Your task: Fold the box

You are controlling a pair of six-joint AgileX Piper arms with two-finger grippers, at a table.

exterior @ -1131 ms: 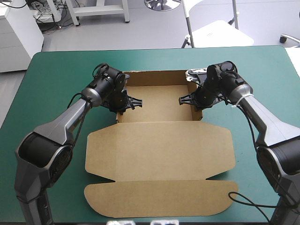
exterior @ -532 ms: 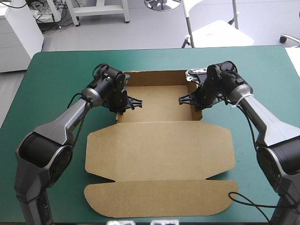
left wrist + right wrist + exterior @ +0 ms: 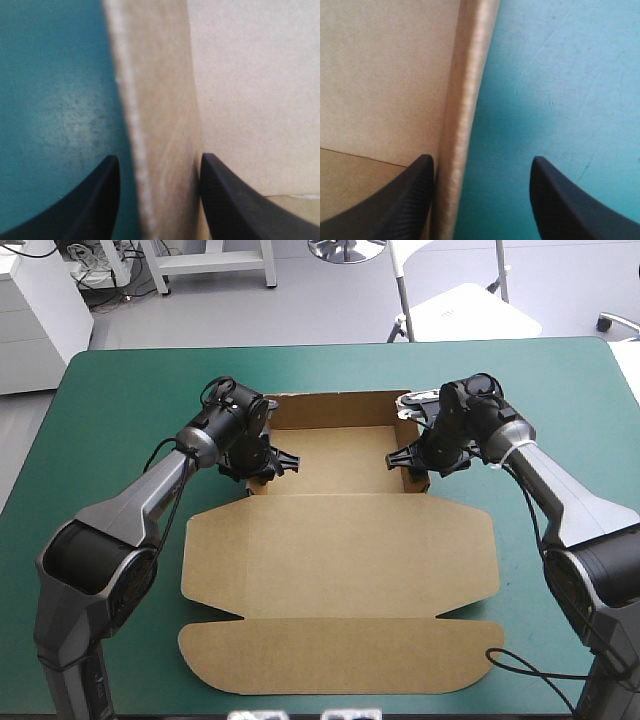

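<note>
1. Fingers (image 3: 95,200) of left gripper (image 3: 158,157) apart, straddling the raised left side wall (image 3: 160,100): inner one against the board, outer one just clear, a strip of teal-green cover (image 3: 55,100) between.
2. Same story on right gripper (image 3: 482,157): spread wide, inner finger touching right side wall (image 3: 467,75), outer one well off it.
3. Outward now: box (image 3: 335,465) mid-table, tray at the far end with walls up, lid panel (image 3: 340,550) and front flap (image 3: 340,660) flat toward the near edge.
4. Risk here: nothing clamped, so a chance of either wall springing outward or untucking; with an uneven squeeze, a skewed tray or a creased board.
</note>
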